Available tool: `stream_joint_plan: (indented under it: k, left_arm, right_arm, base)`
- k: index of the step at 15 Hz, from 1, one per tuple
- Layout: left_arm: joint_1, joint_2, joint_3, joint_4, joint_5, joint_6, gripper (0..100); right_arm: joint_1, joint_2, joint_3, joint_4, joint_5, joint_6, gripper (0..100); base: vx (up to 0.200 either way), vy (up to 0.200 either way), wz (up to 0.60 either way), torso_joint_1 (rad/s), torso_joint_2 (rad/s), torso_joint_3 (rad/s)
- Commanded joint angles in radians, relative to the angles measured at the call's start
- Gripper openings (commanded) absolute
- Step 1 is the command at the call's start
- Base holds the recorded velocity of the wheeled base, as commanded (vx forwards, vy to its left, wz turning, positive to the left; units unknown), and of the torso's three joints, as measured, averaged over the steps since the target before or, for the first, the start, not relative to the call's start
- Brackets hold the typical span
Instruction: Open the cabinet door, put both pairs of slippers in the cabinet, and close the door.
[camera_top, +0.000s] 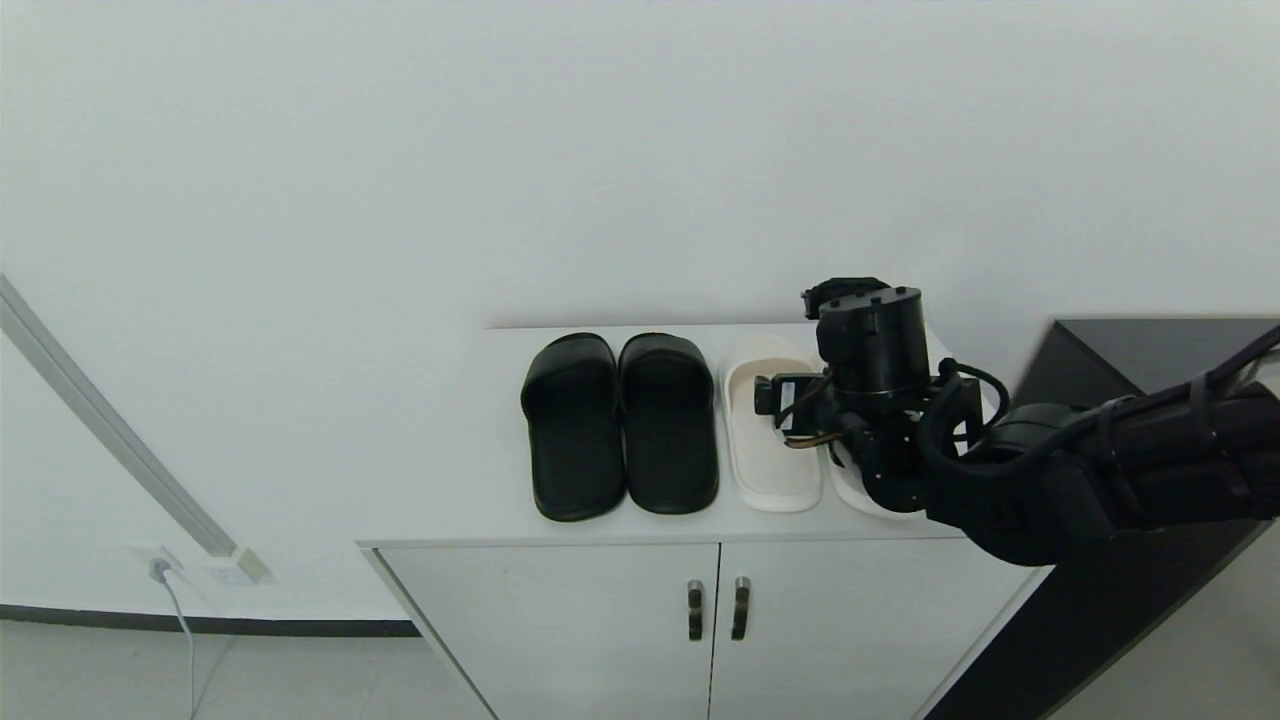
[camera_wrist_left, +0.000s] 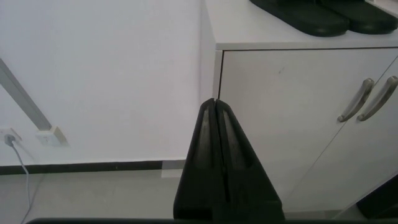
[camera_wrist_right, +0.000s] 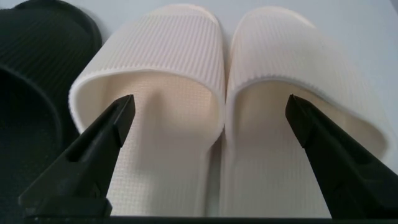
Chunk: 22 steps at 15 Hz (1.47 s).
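Now, the right gripper (camera_wrist_right: 209, 104), wide open and empty over the white slippers (camera_wrist_right: 180, 62), should drop one finger into each and pinch their touching inner edges squarely.

The head view looks forward and down from well back onto the cabinet (camera_top: 450, 500) top and doors (camera_top: 560, 640). The left wrist view sits low off its front left corner, sharing the black slippers (camera_wrist_left: 323, 15) and door handles (camera_wrist_left: 367, 99). The right wrist view hangs close over the white slippers (camera_wrist_right: 180, 81), shared too.

Black arm (camera_top: 1100, 480), cylindrical wrist (camera_top: 872, 335), looped cables (camera_top: 938, 420); tapered claw fingers (camera_wrist_right: 93, 165)
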Motion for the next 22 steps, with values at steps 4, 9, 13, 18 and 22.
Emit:
stream_joint_plan:
  k: [4,9,13,18,22]
  left_arm:
    - [0.000,0.001,0.000,0.000,0.000,-0.002,0]
    - [0.000,0.001,0.000,0.000,0.000,-0.002,0]
    - [0.000,0.001,0.000,0.000,0.000,-0.002,0]
    - [0.000,0.001,0.000,0.000,0.000,-0.002,0]
    - [0.000,0.001,0.000,0.000,0.000,-0.001,0]
  right_arm:
    - [-0.023,0.038,-0.046,-0.002,0.000,-0.002,100]
    - [-0.043,0.066,-0.078,-0.003,0.000,-0.012,100]
    - [-0.050,0.069,-0.082,-0.002,0.000,-0.014,0]
    - [-0.053,0.064,-0.082,-0.002,0.000,-0.017,0]
    - [-0.045,0.011,-0.072,-0.002,0.000,-0.028,0]
  base:
    - [0.000,0.000,0.00,0.000,0.00,0.000]
    - [0.000,0.000,0.00,0.000,0.00,0.000]
    - [0.000,0.000,0.00,0.000,0.00,0.000]
    - [0.000,0.000,0.00,0.000,0.00,0.000]
    - [0.000,0.000,0.00,0.000,0.00,0.000]
